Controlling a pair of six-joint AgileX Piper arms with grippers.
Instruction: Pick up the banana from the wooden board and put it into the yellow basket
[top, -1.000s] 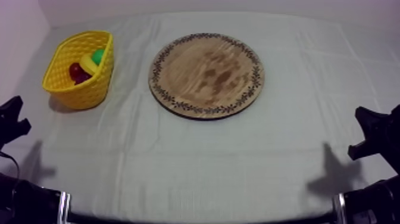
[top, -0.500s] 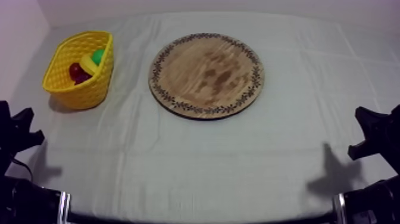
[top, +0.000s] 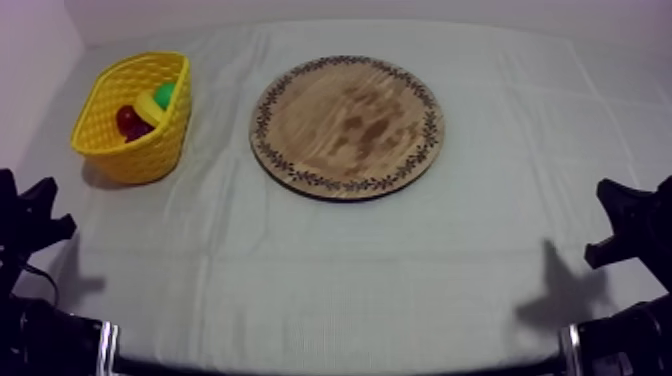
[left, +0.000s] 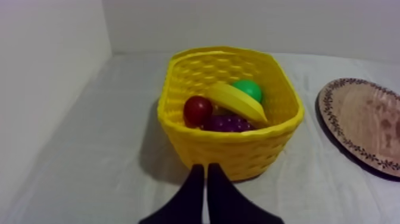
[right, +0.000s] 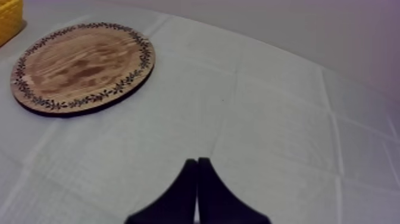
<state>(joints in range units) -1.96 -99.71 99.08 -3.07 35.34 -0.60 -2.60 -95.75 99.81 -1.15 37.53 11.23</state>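
Left jaws: pressed together into a narrow wedge, black fingers (left: 193, 199) flat against each other, nothing pinched. Just beyond the wedge tip, at 12 o'clock, the yellow basket (left: 229, 155), standing on the grey-white cloth of the table (left: 89, 155). Inside the basket: the banana (left: 237, 101), lying slantwise on top of the other fruit. At the banana's 9 o'clock, a small red fruit (left: 197, 109). At its 6 o'clock, against the near wall, a bunch of grapes (left: 229, 123). At its 12 o'clock, partly hidden behind it, a green fruit (left: 247, 89). At 3 o'clock of the basket and apart from it, the round wooden board (left: 363, 125) with its patterned rim.

Right jaws: likewise pressed together, fingers (right: 190, 196) in a thin wedge, pinching nothing, low over the cloth. Well beyond them, toward 10 o'clock, the board; past its 9 o'clock edge, one yellow corner of the basket.

Seen from above: left arm (top: 30, 225) low at the table's 8 o'clock, right arm (top: 630, 225) low at 4 o'clock. Both well apart from the board near the middle and the basket at 10 o'clock.
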